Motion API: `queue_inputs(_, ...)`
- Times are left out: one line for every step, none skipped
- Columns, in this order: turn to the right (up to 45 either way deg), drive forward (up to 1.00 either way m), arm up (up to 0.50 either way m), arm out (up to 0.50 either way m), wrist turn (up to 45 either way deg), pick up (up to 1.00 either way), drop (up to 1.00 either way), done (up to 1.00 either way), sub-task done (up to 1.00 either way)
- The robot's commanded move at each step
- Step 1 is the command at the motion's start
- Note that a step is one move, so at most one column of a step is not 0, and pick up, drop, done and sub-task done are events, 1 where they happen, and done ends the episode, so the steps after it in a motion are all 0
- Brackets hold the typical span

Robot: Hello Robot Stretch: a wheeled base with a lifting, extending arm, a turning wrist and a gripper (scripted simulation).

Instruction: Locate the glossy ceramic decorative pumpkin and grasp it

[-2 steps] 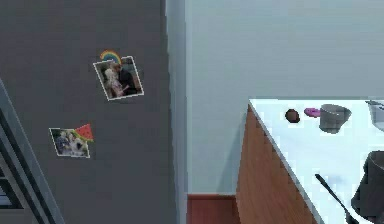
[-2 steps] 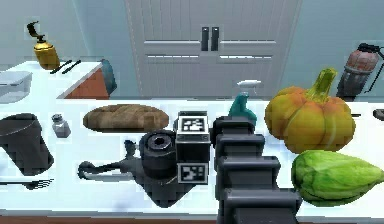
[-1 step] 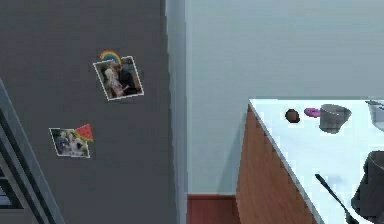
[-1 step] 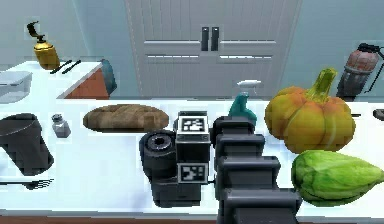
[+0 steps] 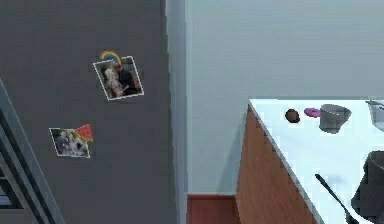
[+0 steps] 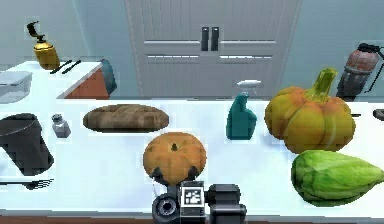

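Observation:
On the white countertop in the arm side view, a small glossy orange pumpkin sits just left of centre near the front edge. A larger orange pumpkin with a green stem stands farther right. The gripper rises from the bottom edge right below the small pumpkin, beside a white marker square. With the small pumpkin resting on the counter directly behind the gripper's far end, I cannot tell whether it holds anything.
Around the pumpkins lie a green squash, a teal spray bottle, a bread loaf, a shaker, a black pot and a fork. The forward view has a grey fridge and the counter's end with a mug.

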Motion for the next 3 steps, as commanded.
queue_inputs(0.0,0.0,0.0,0.0,0.0,1.0,0.0,0.0,0.0)
queue_inputs(0.0,0.0,0.1,0.0,0.0,0.0,0.0,0.0,0.0)
queue_inputs(0.0,0.0,0.0,0.0,0.0,0.0,0.0,1.0,0.0)
